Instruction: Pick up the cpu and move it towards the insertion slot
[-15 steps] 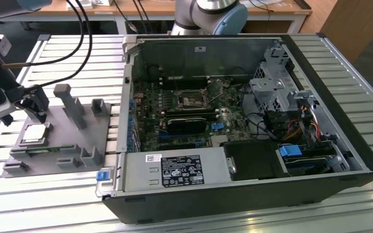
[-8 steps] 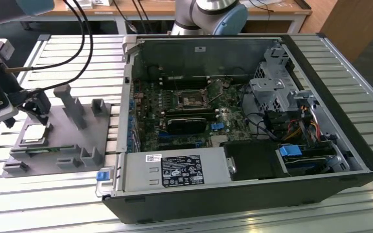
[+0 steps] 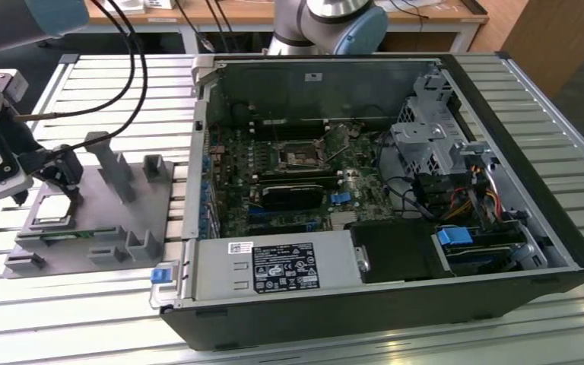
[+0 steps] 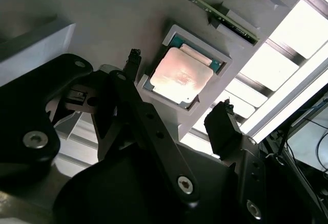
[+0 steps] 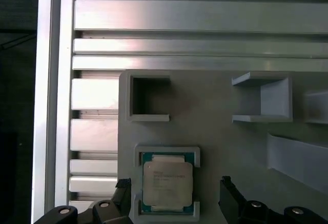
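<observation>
Directly beneath my gripper, between its two fingers, lies the cpu, silvery top up, seated in a square pocket of the grey fixture plate. The fingers are spread wide, one on either side of the pocket, and I see neither touching the chip. Just past the pocket a thin green memory stick stands on edge. Well away from the gripper, the insertion slot sits on the motherboard inside the open computer case, on the same slatted table.
</observation>
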